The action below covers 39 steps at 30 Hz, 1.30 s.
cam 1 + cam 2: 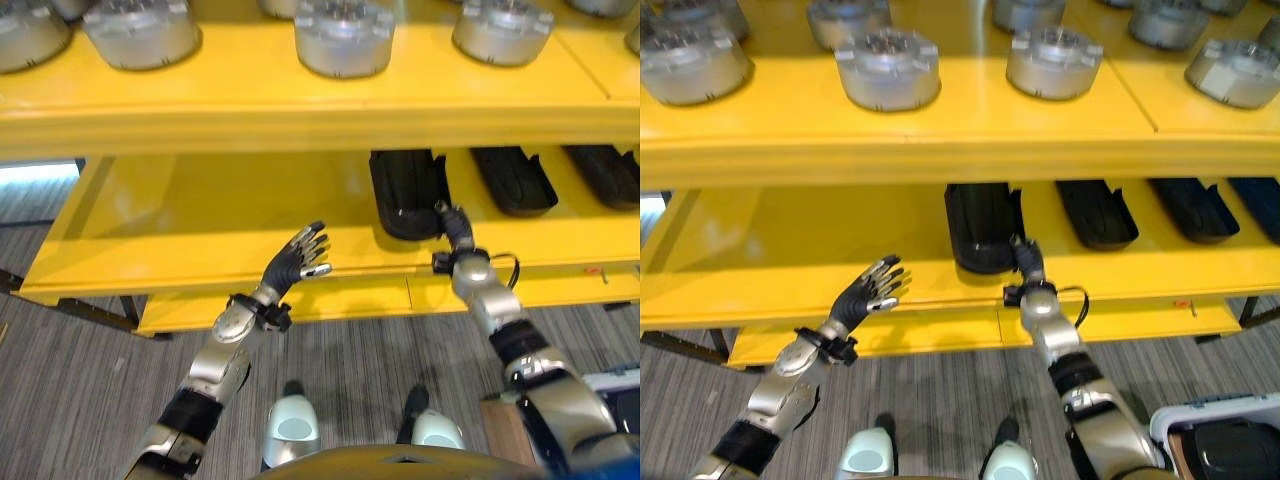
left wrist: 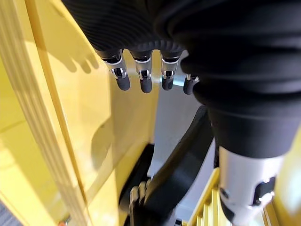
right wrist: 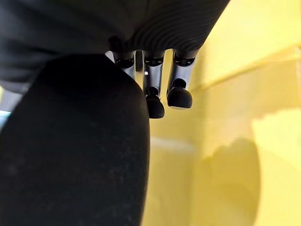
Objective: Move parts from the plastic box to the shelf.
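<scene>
Right hand [image 1: 455, 228] grips black part [image 1: 405, 192] on yellow shelf [image 1: 200, 215]; left hand [image 1: 297, 258] open.

The shelf [image 1: 250, 100] is bright yellow; round parts [image 1: 343, 38] at 12 o'clock are silver-grey; the long parts [image 1: 405, 192] below are black.

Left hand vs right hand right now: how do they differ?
The left hand hovers open in front of the lower shelf, fingers spread, touching nothing. The right hand reaches onto that shelf, against the leftmost black part; its grip is unclear. Both are at lower-shelf height.
</scene>
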### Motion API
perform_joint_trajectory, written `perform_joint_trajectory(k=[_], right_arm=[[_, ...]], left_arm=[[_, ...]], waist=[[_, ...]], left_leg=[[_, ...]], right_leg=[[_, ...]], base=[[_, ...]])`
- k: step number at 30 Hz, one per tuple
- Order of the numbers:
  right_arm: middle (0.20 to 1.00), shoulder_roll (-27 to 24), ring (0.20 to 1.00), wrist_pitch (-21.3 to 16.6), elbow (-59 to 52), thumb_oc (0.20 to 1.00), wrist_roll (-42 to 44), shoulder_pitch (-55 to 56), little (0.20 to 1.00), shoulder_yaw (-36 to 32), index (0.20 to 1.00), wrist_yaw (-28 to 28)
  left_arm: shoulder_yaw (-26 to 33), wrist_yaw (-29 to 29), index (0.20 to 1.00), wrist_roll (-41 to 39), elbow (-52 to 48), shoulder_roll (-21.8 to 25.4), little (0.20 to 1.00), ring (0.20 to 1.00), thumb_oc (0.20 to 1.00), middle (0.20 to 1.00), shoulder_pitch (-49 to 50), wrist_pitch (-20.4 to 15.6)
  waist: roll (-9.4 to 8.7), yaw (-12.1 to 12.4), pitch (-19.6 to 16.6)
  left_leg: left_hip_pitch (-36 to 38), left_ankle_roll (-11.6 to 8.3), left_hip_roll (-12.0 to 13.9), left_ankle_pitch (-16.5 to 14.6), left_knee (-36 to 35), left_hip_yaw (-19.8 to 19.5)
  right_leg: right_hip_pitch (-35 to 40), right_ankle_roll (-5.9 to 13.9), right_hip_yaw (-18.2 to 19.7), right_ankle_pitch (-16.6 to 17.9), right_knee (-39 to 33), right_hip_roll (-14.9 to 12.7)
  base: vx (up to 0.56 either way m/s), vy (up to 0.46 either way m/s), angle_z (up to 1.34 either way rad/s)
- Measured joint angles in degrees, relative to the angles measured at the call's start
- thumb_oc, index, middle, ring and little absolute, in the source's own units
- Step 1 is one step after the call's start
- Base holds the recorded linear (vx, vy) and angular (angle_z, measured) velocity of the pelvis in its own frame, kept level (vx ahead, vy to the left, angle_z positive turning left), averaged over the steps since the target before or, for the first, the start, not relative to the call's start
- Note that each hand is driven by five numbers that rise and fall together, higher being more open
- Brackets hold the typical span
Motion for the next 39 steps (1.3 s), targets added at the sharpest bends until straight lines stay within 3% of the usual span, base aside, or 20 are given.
perform_joint_trajectory(k=[8,10,12,15,16,20,23,33,39], right_arm=[[0.200,-0.85,0.200,0.47,1.83,0.200,0.88,-0.81,0.200,-0.53,0.200,1.86],[0.200,-1.85,0.200,0.42,2.49,0.200,0.64,-2.67,0.200,-0.55,0.200,2.12],[0.200,-2.91,0.200,0.23,1.80,0.200,0.85,-3.10,0.200,-0.46,0.200,3.19],[0.200,-6.05,0.200,0.30,2.84,0.200,0.85,-7.37,0.200,-0.53,0.200,4.03],[0.200,-6.68,0.200,0.31,3.14,0.200,0.85,-8.88,0.200,-0.55,0.200,4.18],[0.200,-7.07,0.200,0.31,4.28,0.200,0.82,-11.68,0.200,-0.29,0.200,5.73],[0.200,-7.63,0.200,-0.07,4.35,0.200,0.80,-12.60,0.200,-0.29,0.200,5.73],[0.200,-10.12,0.200,1.30,8.94,0.200,0.27,-18.87,0.200,0.20,0.200,5.32],[0.200,-10.29,0.200,4.75,15.88,0.200,0.91,-23.21,0.200,1.22,0.200,4.51]], left_arm=[[-0.56,2.87,1.000,-0.01,-0.04,0.00,1.000,1.000,1.000,1.000,-2.78,-0.40],[-1.35,4.08,1.000,-0.02,-0.04,-0.01,1.000,1.000,1.000,1.000,-5.43,-1.03],[-1.49,4.90,1.000,-0.03,0.05,-0.07,1.000,1.000,1.000,1.000,-6.56,-1.29],[-2.57,4.71,1.000,-0.03,-0.04,-0.16,1.000,1.000,1.000,1.000,-8.43,-3.10],[-2.69,4.66,1.000,-0.05,-0.04,-0.32,1.000,1.000,1.000,1.000,-8.49,-3.69],[-3.63,4.78,1.000,-0.05,0.14,-2.50,1.000,1.000,1.000,1.000,-8.54,-4.30],[-4.54,5.00,1.000,-0.05,0.49,-3.44,1.000,1.000,1.000,1.000,-9.09,-4.95],[-5.13,5.15,1.000,-0.57,0.88,-2.10,1.000,1.000,1.000,1.000,-8.49,-5.72],[-6.93,6.26,1.000,-2.47,0.94,-1.30,1.000,1.000,1.000,1.000,-6.47,-5.81]], waist=[[0.85,-0.09,6.48],[1.50,-0.73,9.01],[0.77,-1.18,9.71],[0.97,-0.55,9.83],[1.20,-0.24,10.00],[1.48,-0.45,10.21],[1.15,-0.77,10.39],[0.86,0.69,10.48],[0.84,1.52,10.53]], left_leg=[[-9.54,2.74,-0.22,-4.57,12.56,-0.37],[-12.55,3.58,-0.37,-7.15,18.63,-0.96],[-13.91,4.42,-0.41,-8.83,21.76,-0.86],[-18.76,5.05,0.02,-12.56,30.15,-0.79],[-19.94,4.44,0.18,-13.66,32.43,-1.14],[-22.82,4.51,0.50,-15.17,37.06,-2.25],[-25.35,4.41,1.06,-17.93,42.68,-3.33],[-26.54,3.21,1.31,-19.62,45.47,-4.41],[-24.57,3.09,1.16,-19.54,44.22,-4.46]], right_leg=[[-7.21,0.22,0.27,-0.31,6.99,-3.24],[-10.30,-0.03,0.83,-2.44,14.04,-5.39],[-11.88,0.27,1.41,-3.64,17.20,-6.66],[-18.69,-0.95,2.62,-10.59,31.91,-9.73],[-19.86,-0.33,2.95,-13.21,34.65,-9.87],[-22.69,0.00,3.40,-16.20,40.06,-10.73],[-25.10,-0.48,4.44,-18.84,45.79,-11.44],[-26.42,-0.09,4.91,-21.50,49.66,-11.56],[-24.27,-0.07,4.42,-21.55,48.77,-11.55]], base=[[-0.14,0.046,-0.01],[-0.13,0.040,0.09],[-0.12,0.039,0.01],[-0.07,0.065,-0.09],[-0.04,0.061,0.02],[-0.02,0.013,0.05],[0.02,-0.015,0.04],[0.08,-0.025,0.02],[0.03,-0.017,0.02]])
